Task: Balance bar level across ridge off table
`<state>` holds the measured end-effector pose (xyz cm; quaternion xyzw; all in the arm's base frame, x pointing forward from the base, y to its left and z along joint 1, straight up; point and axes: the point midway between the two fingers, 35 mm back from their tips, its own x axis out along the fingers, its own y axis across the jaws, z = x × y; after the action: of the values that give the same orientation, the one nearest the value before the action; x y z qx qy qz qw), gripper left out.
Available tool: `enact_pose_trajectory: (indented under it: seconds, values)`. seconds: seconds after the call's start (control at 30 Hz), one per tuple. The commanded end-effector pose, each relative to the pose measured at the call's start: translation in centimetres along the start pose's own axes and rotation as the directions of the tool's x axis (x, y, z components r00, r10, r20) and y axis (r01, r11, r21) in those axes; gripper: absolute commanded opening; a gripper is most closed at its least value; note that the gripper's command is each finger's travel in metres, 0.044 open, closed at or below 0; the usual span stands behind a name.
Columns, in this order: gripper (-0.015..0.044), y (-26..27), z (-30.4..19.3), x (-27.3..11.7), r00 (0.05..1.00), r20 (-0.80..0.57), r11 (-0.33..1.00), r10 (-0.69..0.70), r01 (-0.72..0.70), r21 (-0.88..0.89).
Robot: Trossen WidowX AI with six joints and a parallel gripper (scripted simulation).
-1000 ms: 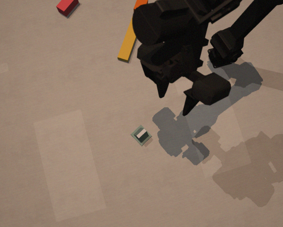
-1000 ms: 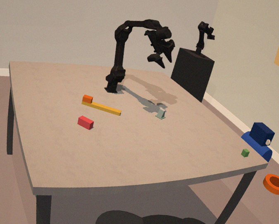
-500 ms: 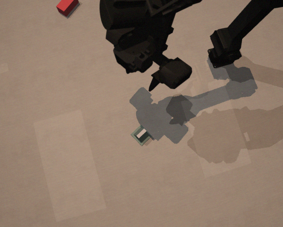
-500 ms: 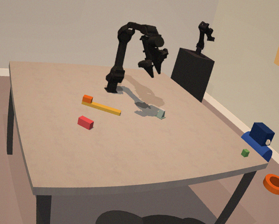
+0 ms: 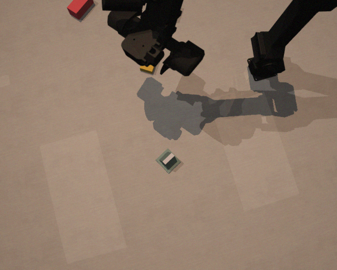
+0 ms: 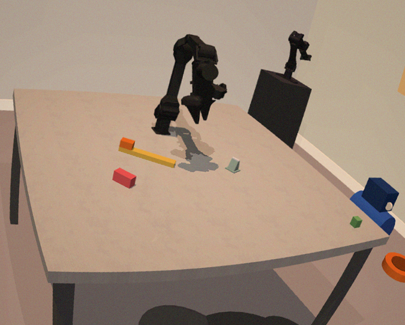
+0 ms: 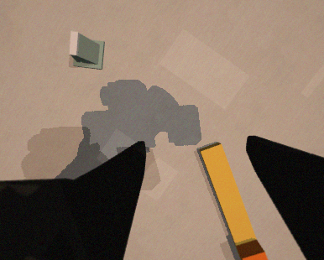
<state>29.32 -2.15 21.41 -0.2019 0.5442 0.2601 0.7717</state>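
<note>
The yellow bar (image 5: 147, 67) (image 6: 146, 155) (image 7: 227, 193) lies flat on the table, with an orange block (image 6: 127, 143) (image 7: 254, 257) on top of one end. In the top view the arm hides most of the bar. The pale green ridge (image 5: 168, 159) (image 6: 234, 164) (image 7: 89, 50) stands upright on its square base, apart from the bar, with nothing on its narrow top. My gripper (image 6: 200, 120) (image 7: 195, 145) is open and empty, pointing down high above the table. In the wrist view the bar's free end shows between the fingertips, well below them.
A red block (image 5: 79, 8) (image 6: 124, 177) lies on the table near the bar. A small green cube (image 6: 356, 221) sits near the table's right corner. A blue object (image 6: 380, 195) and an orange ring (image 6: 387, 265) are beyond the table's edge. Another arm (image 6: 292, 55) stands on a black pedestal behind.
</note>
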Motion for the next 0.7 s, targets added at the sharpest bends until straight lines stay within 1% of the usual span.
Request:
enact_pose_trajectory:
  seconds: [0.0,0.3,0.67]
  values:
    - [0.0315,-1.7,-2.0,0.8,0.998,-0.06,0.998,-0.016,0.013,-0.055]
    - [0.0315,-4.8,-6.9,2.1,0.983,-0.182,0.985,-0.028,-0.003,-0.17]
    - [0.0315,-7.0,-12.9,3.0,0.95,-0.311,0.955,-0.002,-0.091,-0.284]
